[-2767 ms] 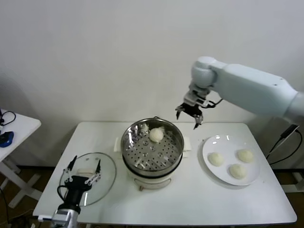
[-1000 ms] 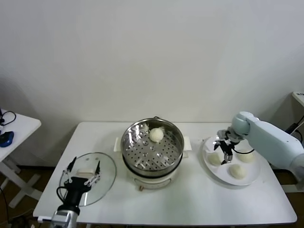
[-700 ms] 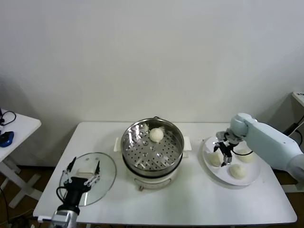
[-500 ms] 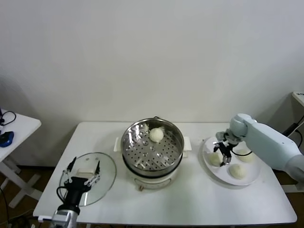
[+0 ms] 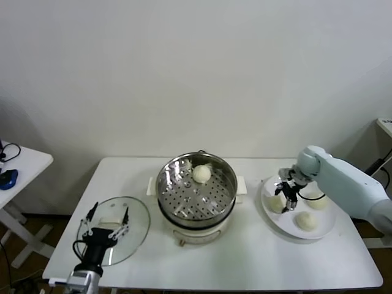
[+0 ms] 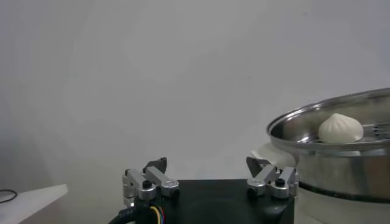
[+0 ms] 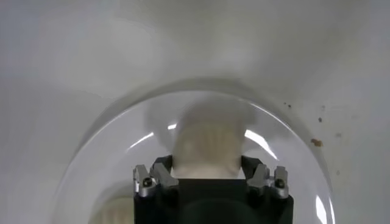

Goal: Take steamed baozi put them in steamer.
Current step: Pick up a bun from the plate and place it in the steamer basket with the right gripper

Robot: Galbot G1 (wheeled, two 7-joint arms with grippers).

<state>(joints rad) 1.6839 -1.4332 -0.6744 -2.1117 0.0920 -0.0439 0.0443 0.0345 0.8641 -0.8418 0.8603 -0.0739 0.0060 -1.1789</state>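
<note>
We are down at the flat white plate [image 5: 327, 228] near the table's right edge, and our right gripper [image 5: 283, 199] has its two fingers pinched on the sides of a small cream-white dome-shaped baozi [image 7: 206, 146], the one on the plate's side nearest the steamer; the wrist view shows the dough sitting between the two finger pads with the plate's rim curving around it. We judge this bun light and soft, with a smooth skin that dents or tears if squeezed hard, so the place to take it is low on its round flanks, opposite sides, with just enough pressure to carry it. Two more pale buns [image 5: 305, 221] wait on the same plate, toward its near and far-right parts, and one bun [image 5: 202, 173] already rests on the perforated tray at the back of the round shiny stainless-steel steamer [image 5: 196, 217], which stands mid-table on its white base. Our right arm reaches in from the right edge, elbow bent, wrist turned down so the gripper points at the plate. Our left gripper [image 5: 108, 229] idles with fingers spread wide over the round glass lid [image 5: 139, 233] lying near the table's front-left corner, well apart from the action.
</note>
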